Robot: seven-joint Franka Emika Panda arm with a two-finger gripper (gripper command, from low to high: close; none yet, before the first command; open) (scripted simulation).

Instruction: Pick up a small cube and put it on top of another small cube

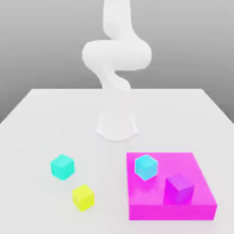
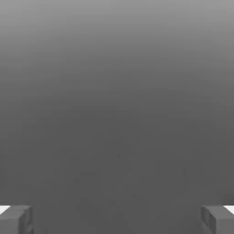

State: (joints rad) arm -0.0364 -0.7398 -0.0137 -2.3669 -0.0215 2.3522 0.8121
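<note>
nearest on the desk (image 1: 36, 119), the yellow cube (image 1: 83, 197) sits at seven o'clock, a cyan cube (image 1: 62, 166) just behind it, another cyan cube (image 1: 146, 167) and a purple cube (image 1: 179, 188) on the magenta slab (image 1: 201, 205). farther back, the arm (image 1: 116, 59) stands folded upright, its hand (image 2: 117, 219) spread wide on nothing. judged, no pick has begun; next calls for descending over one cube.

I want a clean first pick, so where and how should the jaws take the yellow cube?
Judging by its pose, take the yellow cube from straight above, jaws closing on two opposite upright faces near mid-height. It sits flat on the table, apart from the cyan cube and the magenta platform, so its sides look free. It is turned slightly, so rotate the gripper to match.
</note>
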